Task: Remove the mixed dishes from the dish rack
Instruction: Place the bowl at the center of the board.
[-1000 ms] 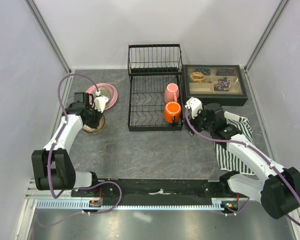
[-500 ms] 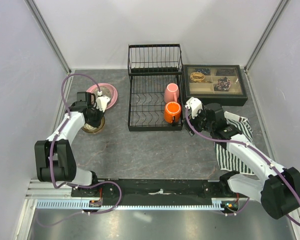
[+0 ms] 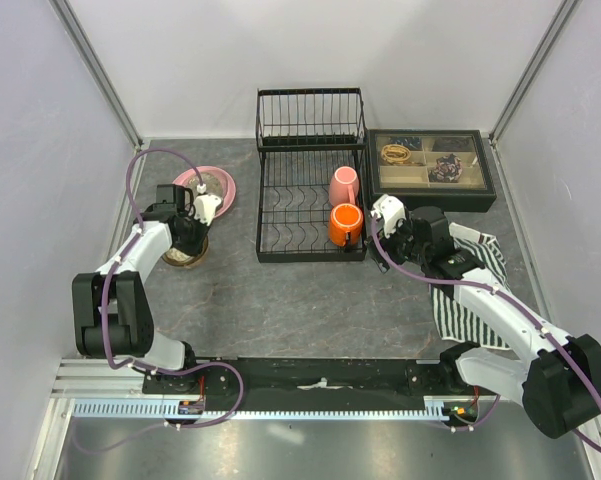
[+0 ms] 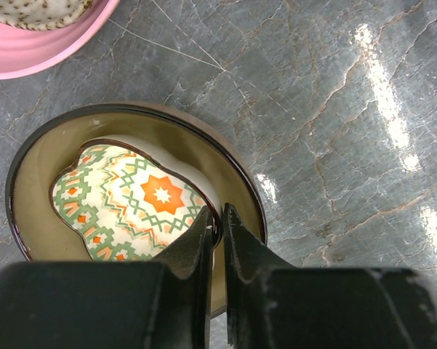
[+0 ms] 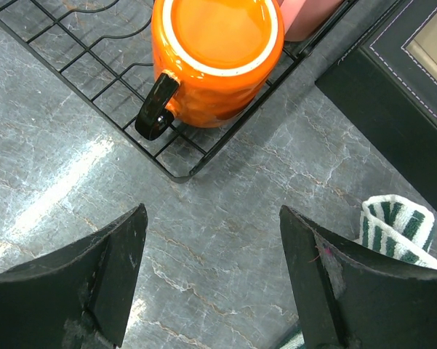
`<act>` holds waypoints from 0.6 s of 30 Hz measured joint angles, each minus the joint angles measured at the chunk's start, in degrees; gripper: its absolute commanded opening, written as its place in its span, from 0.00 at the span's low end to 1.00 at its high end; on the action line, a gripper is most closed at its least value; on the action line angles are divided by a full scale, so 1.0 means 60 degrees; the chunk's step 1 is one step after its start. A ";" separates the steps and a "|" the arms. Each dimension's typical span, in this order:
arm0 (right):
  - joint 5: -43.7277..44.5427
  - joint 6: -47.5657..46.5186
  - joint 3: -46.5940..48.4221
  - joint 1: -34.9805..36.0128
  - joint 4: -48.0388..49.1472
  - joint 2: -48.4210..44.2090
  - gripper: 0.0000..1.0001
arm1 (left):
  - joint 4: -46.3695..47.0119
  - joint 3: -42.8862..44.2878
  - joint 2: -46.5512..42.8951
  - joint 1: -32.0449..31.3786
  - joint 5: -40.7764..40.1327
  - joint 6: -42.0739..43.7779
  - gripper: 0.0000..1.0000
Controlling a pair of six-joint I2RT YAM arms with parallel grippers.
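Grey marbled table [image 3: 300, 300]. The dish rack [image 3: 292, 205] stands at the middle back. Its upright slots are bare, and only two mugs sit in the flat basket.

- Trinket tray [image 3: 430, 199] is just right of the rack, with the striped cloth [image 3: 465, 315] in front of it under the right arm.
- Pink plate [image 3: 225, 190] is already out, left of the rack, with the grey speckled plate [image 3: 213, 182] lying on it.
- Brown bowl [image 4: 40, 149] is on the table just in front of the plates, and the small pale bowl [image 4: 138, 203], patterned inside, is nested in it.
- Orange mug [image 5: 218, 43] sits at the basket's near right corner, its dark handle pointing out to the front. Pink mug [image 3: 344, 185] is right behind it.
- Left gripper [image 4: 217, 218] is pinched onto the pale bowl's rim.
- Right gripper [image 5: 212, 276] is spread wide, holding nothing, over bare table just off the rack's corner.

Risks, as I judge them:
- If the left arm lifts before it lets go, it could drag or tip the nested bowl.
- On the right, a finger could snag the wire edge.
- The glossy mug could slip or twist in the grip, or get shoved into the pink one.
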 measured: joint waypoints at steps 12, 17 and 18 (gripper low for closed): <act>0.0000 0.0000 -0.0047 0.0000 -0.0004 0.0000 0.82 | -0.0022 0.0113 -0.0157 0.0000 -0.0069 0.0066 0.53; 0.0004 0.0000 -0.0062 0.0000 -0.0004 0.0000 0.82 | -0.0178 0.0470 -0.0776 0.0000 0.0095 0.0047 0.69; 0.0011 0.0000 -0.0062 0.0000 0.0000 0.0000 0.81 | -0.0215 0.0568 -0.0929 0.0000 0.0124 0.0051 0.71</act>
